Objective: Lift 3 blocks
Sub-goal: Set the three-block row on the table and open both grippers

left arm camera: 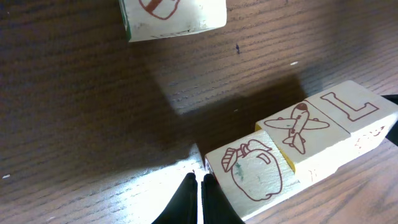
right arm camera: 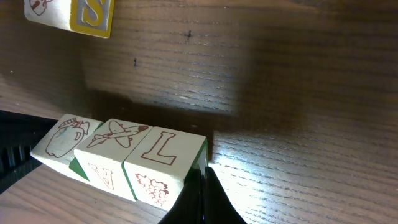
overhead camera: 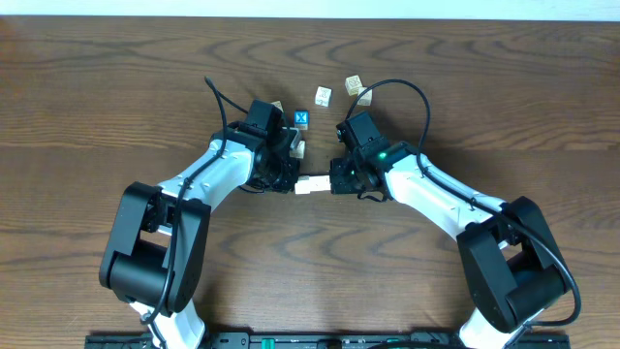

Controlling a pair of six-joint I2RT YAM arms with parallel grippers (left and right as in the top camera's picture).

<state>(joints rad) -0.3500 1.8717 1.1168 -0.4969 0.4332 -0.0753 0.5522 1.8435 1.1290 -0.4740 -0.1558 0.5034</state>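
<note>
Spanning every view, a dark wooden table (overhead camera: 97, 97) is seen. Over it two white arms are bent inward, the left arm (overhead camera: 208, 179) and the right arm (overhead camera: 436, 199), with their tips brought close together near the middle.

The left gripper (left arm camera: 198, 193) is shown with its fingers pressed together and nothing pinched between them; its tip is set against the end of the apple block (left arm camera: 252, 171). The right gripper (right arm camera: 202, 193) is likewise pressed together, and its tip is set against the L block (right arm camera: 163, 149).

The three blocks (overhead camera: 310, 185) are lined up face to face in one row between the two tips, with the plane block (left arm camera: 301, 127) in the middle. Whether the row is touching the table cannot be told.

Farther back, a blue X cube (overhead camera: 300, 119) and five pale cubes (overhead camera: 323, 95) are left lying apart on the wood.
</note>
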